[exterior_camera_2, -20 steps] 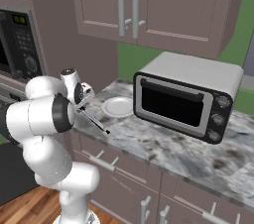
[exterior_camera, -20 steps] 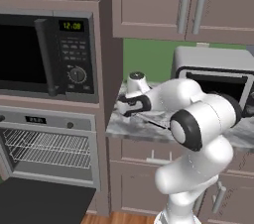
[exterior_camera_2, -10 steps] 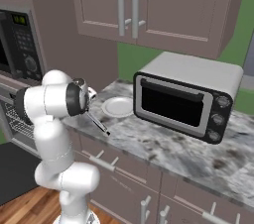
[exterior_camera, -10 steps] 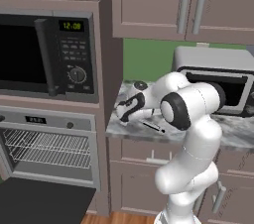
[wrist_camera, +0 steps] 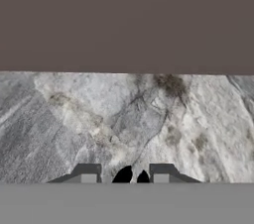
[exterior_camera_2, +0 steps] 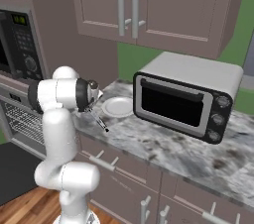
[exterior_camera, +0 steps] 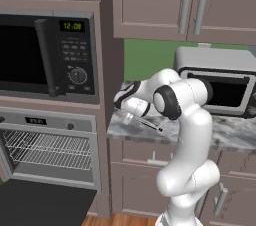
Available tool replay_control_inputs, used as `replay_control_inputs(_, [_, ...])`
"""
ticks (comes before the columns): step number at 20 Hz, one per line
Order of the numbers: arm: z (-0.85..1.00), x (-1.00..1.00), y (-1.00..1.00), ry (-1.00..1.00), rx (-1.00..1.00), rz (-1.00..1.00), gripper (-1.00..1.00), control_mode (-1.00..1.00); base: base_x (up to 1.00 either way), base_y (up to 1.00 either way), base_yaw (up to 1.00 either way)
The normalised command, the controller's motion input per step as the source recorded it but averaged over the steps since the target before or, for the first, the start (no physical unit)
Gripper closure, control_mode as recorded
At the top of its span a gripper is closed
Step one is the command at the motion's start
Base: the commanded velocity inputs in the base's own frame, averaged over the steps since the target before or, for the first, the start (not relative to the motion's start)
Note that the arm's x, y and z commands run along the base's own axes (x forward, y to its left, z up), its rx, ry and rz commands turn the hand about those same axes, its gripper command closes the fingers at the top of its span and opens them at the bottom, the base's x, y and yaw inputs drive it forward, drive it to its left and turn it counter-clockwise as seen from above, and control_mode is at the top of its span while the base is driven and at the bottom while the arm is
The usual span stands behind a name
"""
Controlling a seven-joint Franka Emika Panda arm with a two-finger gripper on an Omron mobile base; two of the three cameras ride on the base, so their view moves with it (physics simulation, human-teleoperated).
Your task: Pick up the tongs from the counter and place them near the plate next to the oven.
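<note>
The tongs (exterior_camera_2: 101,123) are a thin dark tool slanting down onto the marbled top (exterior_camera_2: 163,141), their black tip touching it just in front of the white plate (exterior_camera_2: 117,106). They also show under the arm as the tongs (exterior_camera: 148,124). My gripper (exterior_camera: 127,118) holds its fingers over their upper end, seen from the other side as my gripper (exterior_camera_2: 92,111). In the hand view my gripper (wrist_camera: 124,174) has its fingers slightly apart, the tongs' two dark ends (wrist_camera: 133,176) between them with a small gap on the left. The oven (exterior_camera: 50,150) stands left of the top. The counter is in view.
A silver toaster oven (exterior_camera_2: 183,99) sits right of the plate. The black microwave (exterior_camera: 45,55) is above the oven, whose dark door (exterior_camera: 45,205) hangs open. A taupe side panel (exterior_camera: 111,70) rises close to the left of my hand. Wall cabinets hang overhead.
My hand has come down and a little left toward the marbled top, bringing the tongs down onto it. The fingers have started to part.
</note>
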Motion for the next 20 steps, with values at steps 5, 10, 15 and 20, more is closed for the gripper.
replay_control_inputs(5, [0.09,0.29,-0.03,0.08,0.01,0.06,-1.0,-1.0,0.0,0.0,0.0])
replay_control_inputs(10, [0.4,0.09,0.03,0.15,0.0,0.0,-1.0,-1.0,0.0,0.0,0.0])
replay_control_inputs(15, [0.34,-0.18,0.11,0.12,-0.09,-0.11,-1.0,-1.0,0.0,0.0,0.0])
replay_control_inputs(20, [0.27,-0.25,0.14,0.15,-0.13,-0.24,-1.0,-1.0,0.0,0.0,0.0])
